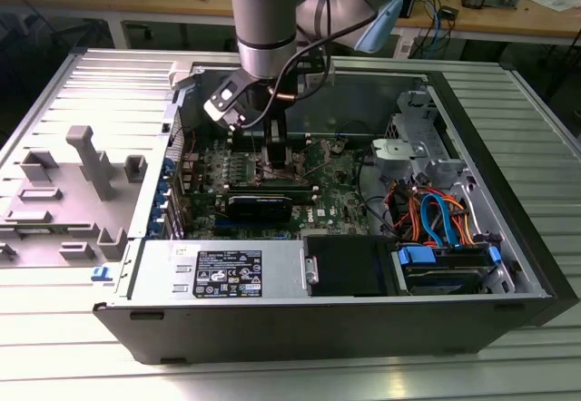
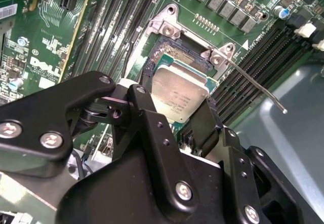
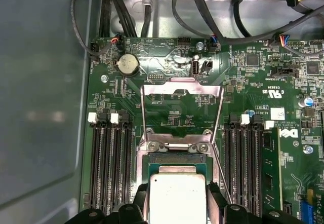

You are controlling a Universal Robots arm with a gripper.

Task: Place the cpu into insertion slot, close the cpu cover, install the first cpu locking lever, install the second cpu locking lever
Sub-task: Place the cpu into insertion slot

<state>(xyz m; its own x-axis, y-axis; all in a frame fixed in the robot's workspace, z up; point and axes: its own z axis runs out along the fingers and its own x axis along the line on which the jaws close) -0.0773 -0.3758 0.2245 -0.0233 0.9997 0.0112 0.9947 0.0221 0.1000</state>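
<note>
Just over the insertion slot (image 2: 161, 49) on a green motherboard (image 3: 283, 82), inside an open computer case (image 1: 272, 328), the tool (image 2: 169, 108) is narrowed onto the cpu (image 2: 179, 89), pinching two opposite edges. The cpu cover (image 3: 181, 86) stands swung open beyond the slot. If the chip goes down skewed or off-centre, it could bend the socket contacts. A loose pinch could let it drop crooked.

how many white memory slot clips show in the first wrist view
4. Two white clips cap the memory slots on one side of the cpu; two more cap those on the other side. More may be hidden at the slots' other ends.
</note>
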